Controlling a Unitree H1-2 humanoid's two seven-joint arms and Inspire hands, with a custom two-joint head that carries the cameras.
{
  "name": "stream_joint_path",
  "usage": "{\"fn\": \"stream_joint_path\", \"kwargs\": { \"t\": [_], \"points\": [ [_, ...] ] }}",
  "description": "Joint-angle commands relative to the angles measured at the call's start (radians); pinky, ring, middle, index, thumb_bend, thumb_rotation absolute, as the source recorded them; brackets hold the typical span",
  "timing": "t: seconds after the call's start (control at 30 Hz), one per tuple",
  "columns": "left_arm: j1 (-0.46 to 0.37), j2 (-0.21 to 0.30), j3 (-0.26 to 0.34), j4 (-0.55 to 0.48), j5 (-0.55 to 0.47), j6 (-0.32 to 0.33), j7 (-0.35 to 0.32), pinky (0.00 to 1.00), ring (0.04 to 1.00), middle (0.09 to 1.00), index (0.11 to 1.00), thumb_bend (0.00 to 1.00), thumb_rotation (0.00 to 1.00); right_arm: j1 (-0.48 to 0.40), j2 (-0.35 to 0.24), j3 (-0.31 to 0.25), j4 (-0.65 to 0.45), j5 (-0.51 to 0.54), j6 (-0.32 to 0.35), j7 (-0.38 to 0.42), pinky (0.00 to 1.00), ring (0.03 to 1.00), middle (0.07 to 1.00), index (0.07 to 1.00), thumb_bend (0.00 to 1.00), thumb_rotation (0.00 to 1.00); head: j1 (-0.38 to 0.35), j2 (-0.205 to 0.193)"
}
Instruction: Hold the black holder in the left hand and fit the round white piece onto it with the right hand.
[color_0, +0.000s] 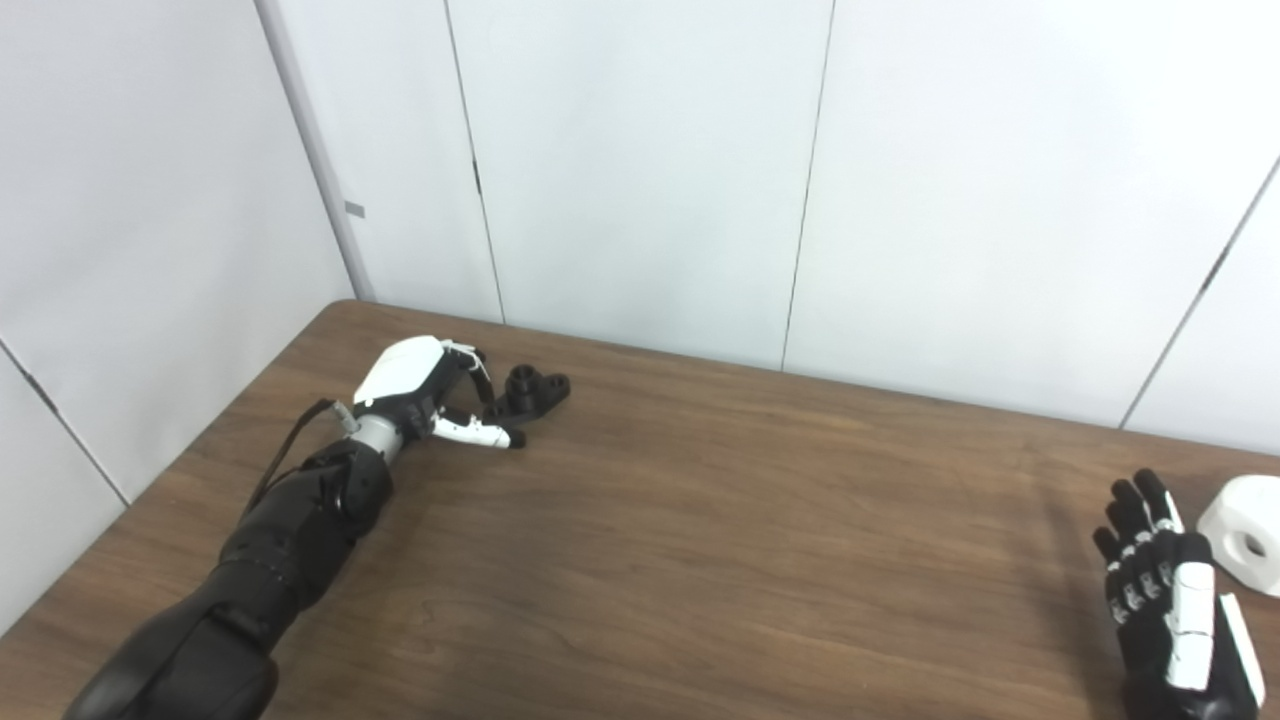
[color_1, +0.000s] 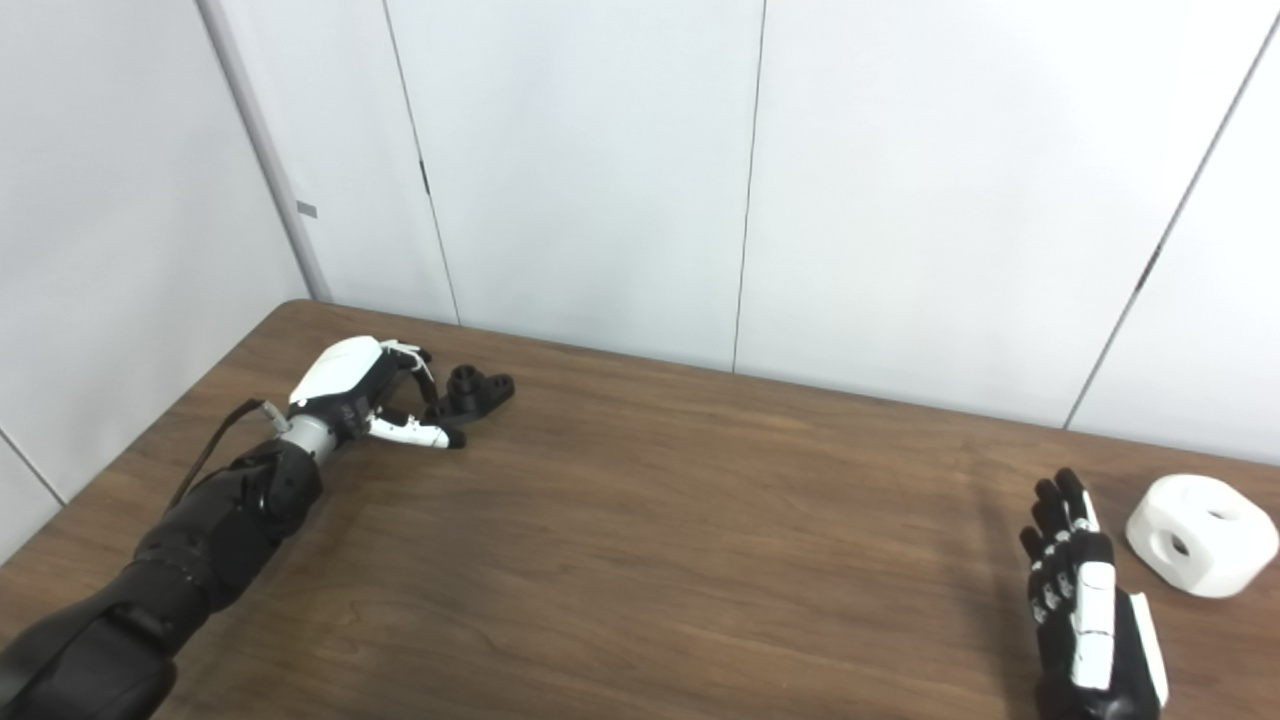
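Right hand (color_1: 1090, 600) open near white piece (color_1: 1200, 535); left hand (color_0: 425, 390) open, fingers at black holder (color_0: 528, 392).

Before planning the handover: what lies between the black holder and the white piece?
Bare table and the open right hand between black holder and white piece, plain in both views.

Watching brown wood-grain counter (color_1: 640, 560) from head cameras. Far edge runs against white wall panels; left corner at about 10 o'clock. I see black holder (color_1: 478, 390) lying on counter at 10 o'clock, near far-left corner. Round white piece (color_1: 1202, 535) sits on counter at 3 o'clock, near right edge, with holes in its faces. Two items well apart, wide bare wood between them. Can't tell from here whether either hand rests on counter surface.
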Motion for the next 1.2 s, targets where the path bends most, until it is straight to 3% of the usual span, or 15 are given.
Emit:
{"fn": "stream_joint_path", "kwargs": {
  "t": [0.0, 0.27, 0.67, 0.97, 1.17],
  "points": [
    [-0.026, -0.015, -0.019, 0.007, 0.009, -0.029, -0.014, 0.96, 0.914, 0.829, 0.693, 0.97, 0.28, 0.004, 0.008, 0.005, 0.007, -0.001, -0.012, -0.002, 1.00, 1.000, 0.971, 0.973, 0.36, 1.00, 0.002, 0.001],
    [-0.028, -0.007, -0.025, 0.005, 0.002, -0.019, -0.011, 0.97, 0.924, 0.840, 0.716, 0.97, 0.31, 0.000, 0.003, -0.004, 0.017, 0.011, -0.014, 0.006, 1.00, 0.999, 0.972, 0.976, 0.36, 1.00, 0.013, -0.003],
    [-0.007, 0.001, -0.016, -0.001, -0.009, -0.019, -0.007, 0.96, 0.918, 0.834, 0.725, 0.98, 0.25, -0.003, 0.001, -0.001, 0.037, 0.016, -0.034, 0.012, 1.00, 1.000, 0.977, 0.974, 0.36, 1.00, 0.012, -0.005],
    [-0.011, -0.009, -0.031, -0.013, 0.005, 0.005, -0.008, 0.95, 0.930, 0.871, 0.832, 1.00, 0.26, -0.001, 0.002, 0.001, 0.028, 0.018, -0.024, 0.010, 1.00, 1.000, 0.977, 0.976, 0.36, 1.00, 0.011, -0.005],
    [-0.014, -0.012, -0.034, -0.001, 0.000, -0.002, -0.003, 0.94, 0.929, 0.876, 0.845, 1.00, 0.26, -0.005, 0.002, -0.002, 0.035, 0.023, -0.027, 0.012, 1.00, 1.000, 0.977, 0.976, 0.36, 1.00, 0.013, -0.006]
  ]
}}
